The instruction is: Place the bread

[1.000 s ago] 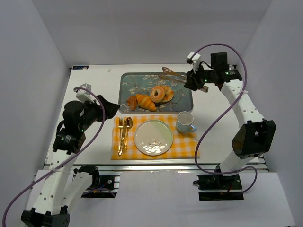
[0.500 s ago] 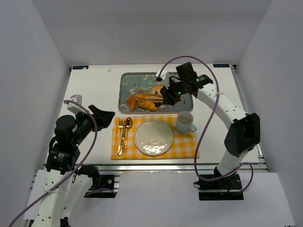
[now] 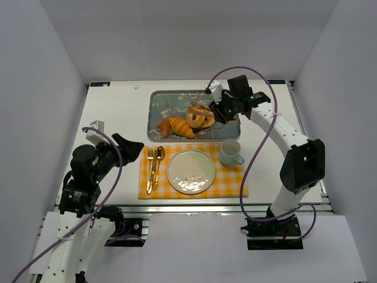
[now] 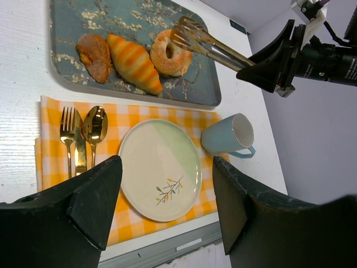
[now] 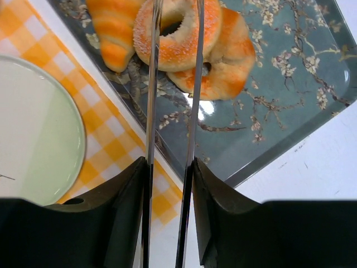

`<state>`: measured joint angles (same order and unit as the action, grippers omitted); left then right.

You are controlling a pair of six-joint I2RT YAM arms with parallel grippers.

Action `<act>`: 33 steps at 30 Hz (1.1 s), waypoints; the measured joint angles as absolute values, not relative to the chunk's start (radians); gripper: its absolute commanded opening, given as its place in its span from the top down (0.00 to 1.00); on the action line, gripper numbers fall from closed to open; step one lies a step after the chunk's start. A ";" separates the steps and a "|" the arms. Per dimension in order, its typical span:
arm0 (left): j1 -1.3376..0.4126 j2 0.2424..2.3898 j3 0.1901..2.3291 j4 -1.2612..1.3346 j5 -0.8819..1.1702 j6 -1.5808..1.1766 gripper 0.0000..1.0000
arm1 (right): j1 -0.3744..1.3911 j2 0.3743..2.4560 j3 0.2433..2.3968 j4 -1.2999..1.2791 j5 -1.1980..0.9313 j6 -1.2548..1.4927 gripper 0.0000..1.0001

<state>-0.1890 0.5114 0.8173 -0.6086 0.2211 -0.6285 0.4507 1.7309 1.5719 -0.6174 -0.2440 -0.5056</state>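
The bread (image 3: 195, 118) (image 4: 167, 53) (image 5: 175, 33), a pale tan ring with a centre hole, lies on the blue floral tray (image 3: 171, 100) (image 5: 290, 72), leaning on a darker round bread (image 5: 228, 67). My right gripper (image 3: 222, 112) (image 5: 170, 167) is shut on metal tongs (image 4: 206, 44) (image 5: 152, 84). The two tong arms reach over the ring, one on each side of its hole, and their tips are cut off at the top of the right wrist view. I cannot tell if they pinch it. My left gripper (image 3: 132, 147) (image 4: 167, 184) hangs open and empty at the near left. The white plate (image 3: 190, 171) (image 4: 159, 167) is bare.
A croissant (image 3: 181, 127) (image 4: 134, 61) and a small brown bread (image 4: 93, 54) lie on the tray's left part. The plate rests on a yellow checked cloth (image 3: 230, 177) with a gold fork (image 4: 67, 134) and spoon (image 4: 95, 125) to its left and a blue cup (image 3: 231, 152) (image 4: 231, 135) to its right.
My right arm moved a little with the tongs from over the tray's back right down toward the ring bread. The left arm pulled back toward the near left.
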 measured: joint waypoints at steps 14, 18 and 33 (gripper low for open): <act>-0.189 0.521 0.810 -0.607 0.224 -0.627 0.25 | 0.411 1.761 1.549 -0.595 -0.189 -0.476 0.49; -0.189 0.520 0.810 -0.607 0.224 -0.627 0.25 | 0.402 1.762 1.534 -0.596 -0.186 -0.474 0.49; -0.189 0.524 0.810 -0.607 0.224 -0.626 0.25 | 0.382 1.771 1.528 -0.604 -0.253 -0.448 0.91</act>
<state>-0.1890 0.5243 0.8101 -0.6067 0.2241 -0.6258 0.3820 1.7714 1.5280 -0.6044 -0.2531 -0.4477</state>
